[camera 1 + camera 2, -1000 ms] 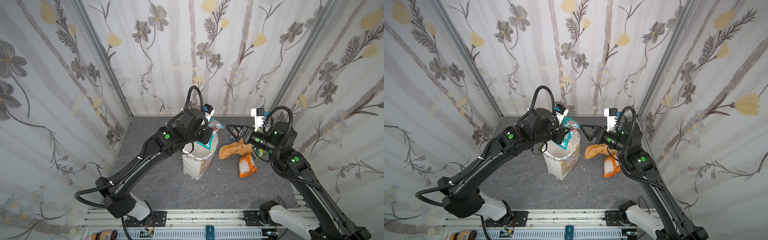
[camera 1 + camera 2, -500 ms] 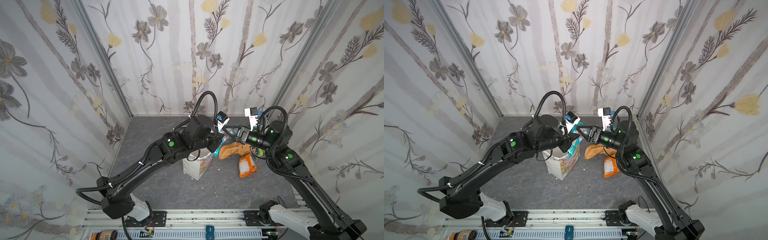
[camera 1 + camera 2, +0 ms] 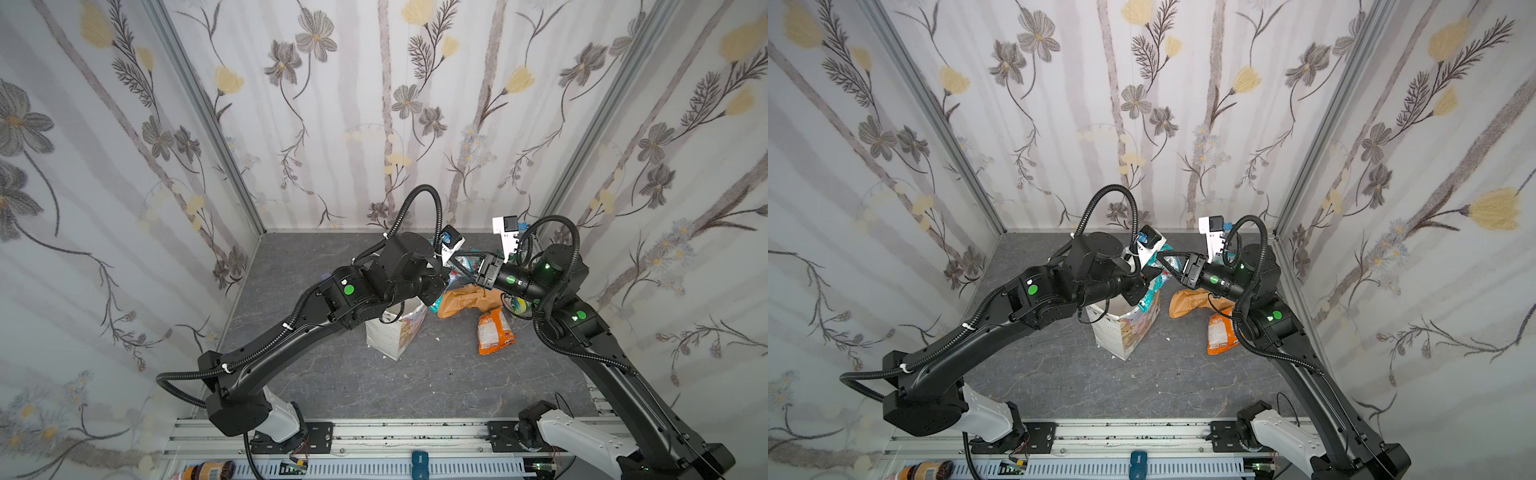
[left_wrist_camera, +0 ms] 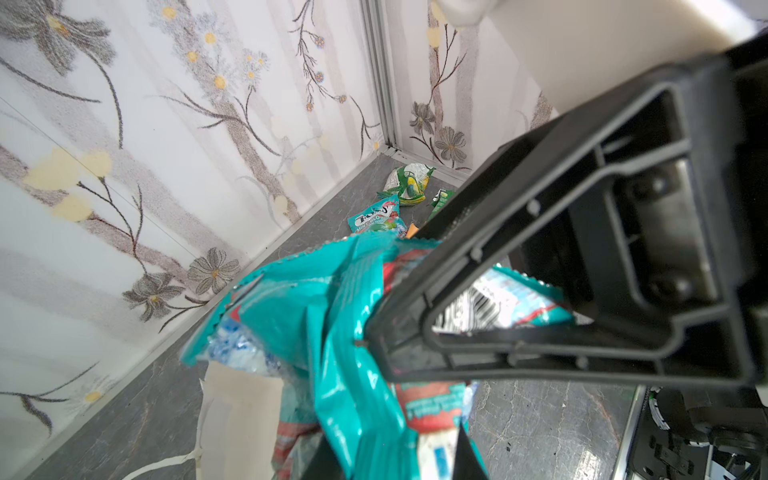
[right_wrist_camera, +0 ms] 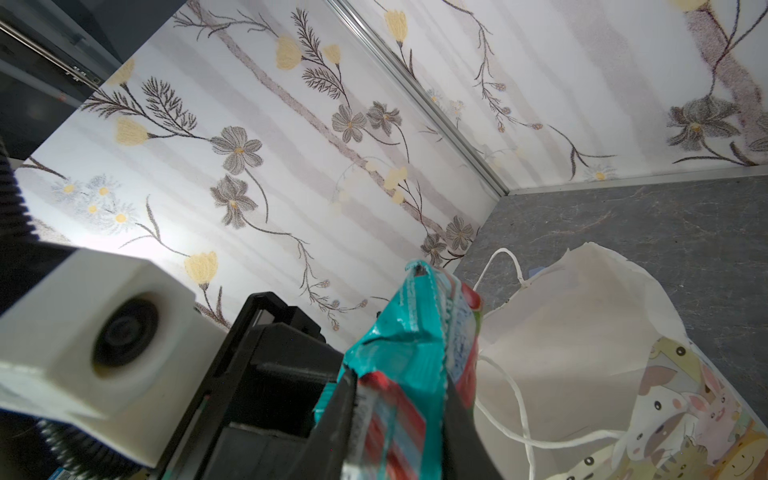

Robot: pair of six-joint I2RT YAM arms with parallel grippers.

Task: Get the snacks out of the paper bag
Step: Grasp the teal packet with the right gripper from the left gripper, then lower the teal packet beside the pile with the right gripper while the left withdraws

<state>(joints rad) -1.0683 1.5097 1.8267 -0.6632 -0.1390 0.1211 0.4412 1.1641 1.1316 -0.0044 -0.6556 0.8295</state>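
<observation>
The white paper bag (image 3: 395, 332) (image 3: 1125, 332) (image 5: 582, 332) stands open on the grey floor. Above its rim hangs a teal snack packet (image 3: 1152, 289) (image 4: 316, 299) (image 5: 411, 345), gripped from both sides. My left gripper (image 3: 446, 276) (image 4: 390, 457) is shut on one end of it. My right gripper (image 3: 461, 262) (image 5: 403, 419) is shut on the other end, nose to nose with the left. Other snacks lie on the floor right of the bag: a tan-brown packet (image 3: 465, 299), an orange packet (image 3: 492, 332), a green packet (image 4: 409, 185) and another teal packet (image 4: 378, 218).
Flowered walls (image 3: 374, 124) enclose the floor on three sides. A metal rail (image 3: 374, 436) runs along the front edge with both arm bases on it. The bag's white cord handles (image 5: 511, 374) hang loose beside the held packet.
The left gripper has carried the teal packet up from the bag and to the right. The right gripper has reached in from the right and closed on it.
</observation>
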